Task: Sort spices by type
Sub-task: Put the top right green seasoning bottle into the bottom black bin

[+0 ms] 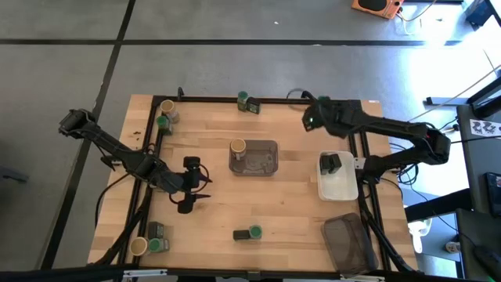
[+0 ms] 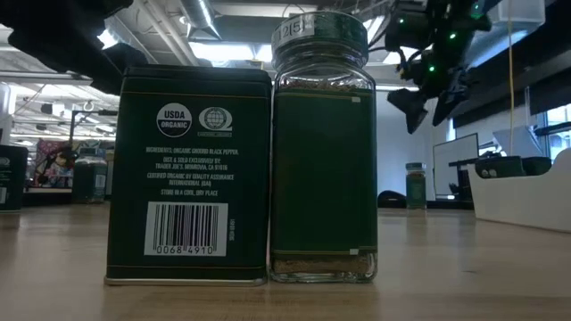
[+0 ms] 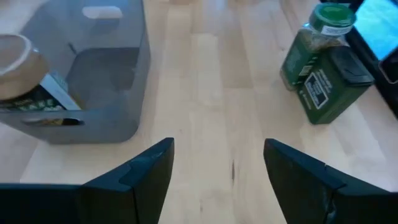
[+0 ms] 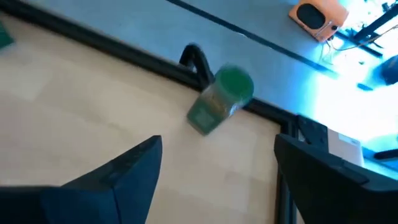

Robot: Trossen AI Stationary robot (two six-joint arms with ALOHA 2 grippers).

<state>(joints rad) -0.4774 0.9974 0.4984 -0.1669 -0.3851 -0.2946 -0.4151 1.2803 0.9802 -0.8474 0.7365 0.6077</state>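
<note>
The spices stand in groups on the wooden table. A green-lidded jar [image 1: 243, 99] and a dark tin [image 1: 253, 106] are at the far edge. Another green-lidded jar [image 1: 255, 233] [image 2: 323, 152] and tin [image 1: 241, 234] [image 2: 187, 174] stand at the near edge. A tan-lidded jar [image 1: 238, 146] [image 3: 18, 68] stands in the grey tray [image 1: 262, 160], and a tin [image 1: 330, 163] lies in the white tray [image 1: 338, 186]. My left gripper [image 1: 196, 186] [image 3: 217, 149] is open left of the grey tray. My right gripper [image 1: 308, 117] [image 4: 217, 146] is open in the air right of the far-edge jar [image 4: 221, 99].
More jars stand at the far left corner [image 1: 165, 113] and, with a tin, at the near left corner [image 1: 149, 243]. A dark tray [image 1: 350, 243] lies at the near right. A black frame [image 1: 211, 99] runs around the table's edges.
</note>
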